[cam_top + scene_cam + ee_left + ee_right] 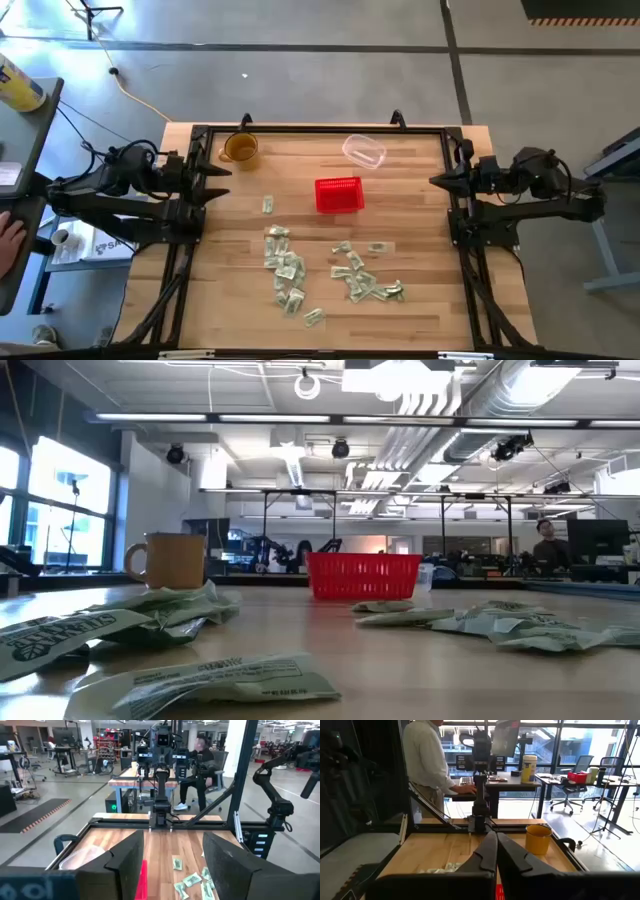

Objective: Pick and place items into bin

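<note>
The red slatted basket (339, 194) stands on its base mid-table, also seen in the low view (362, 574). Several wrinkled green-and-white packets lie on the near half of the table in two loose clusters (286, 273) (365, 280). One single packet (268, 204) lies left of the basket. My left gripper (216, 184) hovers open at the table's left edge, its fingers spread wide in the left wrist view (172, 865). My right gripper (436, 181) hovers shut at the right edge, its fingers together (496, 851). Neither is near a packet.
An amber mug (240, 149) stands at the far left of the table. A clear plastic container (364, 151) sits behind the basket. A dark frame rail (320, 128) rims the table. A person's hand (10, 240) shows off the table's left side.
</note>
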Tool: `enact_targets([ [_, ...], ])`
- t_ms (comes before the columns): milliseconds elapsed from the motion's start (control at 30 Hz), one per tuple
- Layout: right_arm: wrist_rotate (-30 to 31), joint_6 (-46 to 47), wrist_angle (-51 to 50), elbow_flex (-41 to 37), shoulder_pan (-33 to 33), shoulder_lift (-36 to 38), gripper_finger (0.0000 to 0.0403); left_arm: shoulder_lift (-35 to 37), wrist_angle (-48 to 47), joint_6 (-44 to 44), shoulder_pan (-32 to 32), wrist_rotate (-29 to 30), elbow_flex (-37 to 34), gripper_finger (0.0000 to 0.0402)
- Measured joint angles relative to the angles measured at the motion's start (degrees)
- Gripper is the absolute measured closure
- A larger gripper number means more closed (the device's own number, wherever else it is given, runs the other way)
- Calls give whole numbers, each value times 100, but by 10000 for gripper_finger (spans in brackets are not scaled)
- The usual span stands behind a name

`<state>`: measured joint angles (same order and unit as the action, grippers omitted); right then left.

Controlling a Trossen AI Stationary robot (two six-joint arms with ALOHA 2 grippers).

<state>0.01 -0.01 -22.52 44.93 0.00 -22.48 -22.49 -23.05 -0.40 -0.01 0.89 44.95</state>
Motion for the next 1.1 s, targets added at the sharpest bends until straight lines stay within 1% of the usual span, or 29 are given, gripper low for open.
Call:
enact_targets([
  [1100,0,0,0,0,-1,0,402,-1,0,0,-2,0,0,165],
])
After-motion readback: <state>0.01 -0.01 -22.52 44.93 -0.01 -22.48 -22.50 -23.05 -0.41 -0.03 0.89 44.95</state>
